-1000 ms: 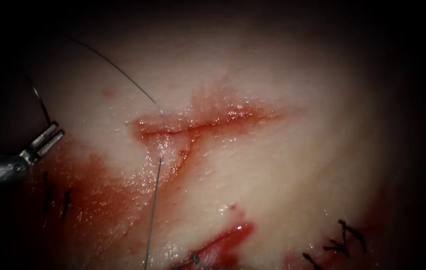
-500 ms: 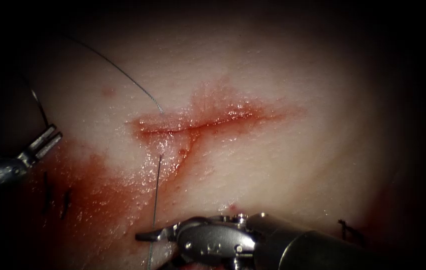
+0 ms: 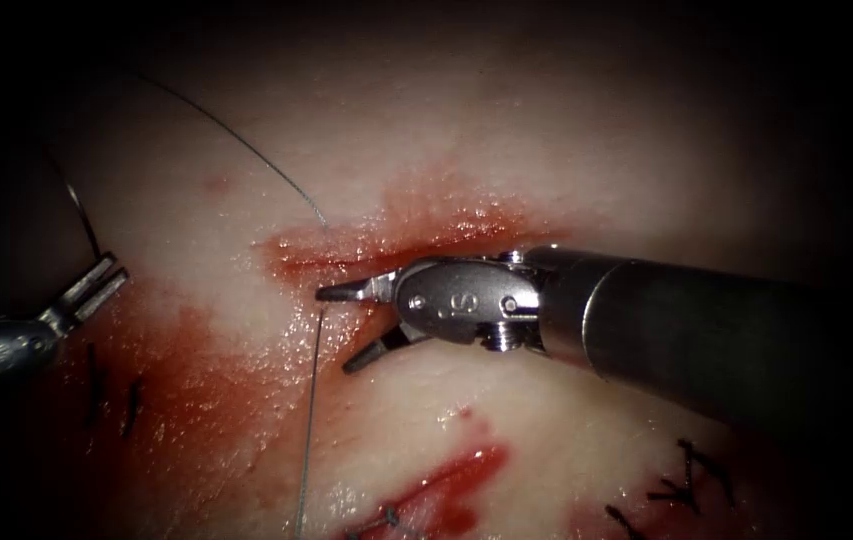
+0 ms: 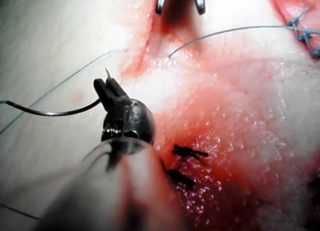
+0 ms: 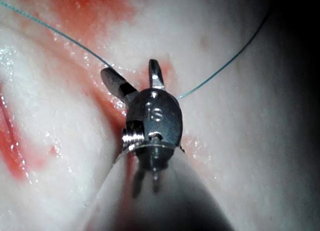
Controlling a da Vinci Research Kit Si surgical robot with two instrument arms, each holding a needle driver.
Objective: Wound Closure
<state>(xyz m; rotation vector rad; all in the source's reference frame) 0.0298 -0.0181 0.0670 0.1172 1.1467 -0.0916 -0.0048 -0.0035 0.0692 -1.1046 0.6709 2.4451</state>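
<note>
Moved up since half a second ago: right tool (image 3: 341,330), from bottom centre of the endoscope frame to mid-frame at the cut (image 3: 416,245); jaws spread wide, holding nothing, upper tip at the cut's left end, lower tip on wet tissue (image 3: 586,150) just below. Same tool seen end-on in its own wrist view (image 5: 135,78), jaws parted over red-stained tissue, thread (image 5: 225,66) running off both sides behind them, not gripped.

Needle (image 3: 76,205) at far left of the endoscope frame, out of the tissue, dark arc rising from the left tool (image 3: 96,285). Left tool's jaws closed on the needle close to its pointed end; short sharp tip poking out past the jaws in the left wrist view (image 4: 106,73), long curved body (image 4: 50,111) sweeping away to the other side.

Thread (image 3: 236,140) arcing from upper left down into the cut's left end, coming out below and dropping straight to the bottom edge. Red fluid (image 3: 196,400) pooled lower left. Dark finished stitches (image 3: 691,475) lower right, short dark thread ends (image 3: 131,405) lower left.
</note>
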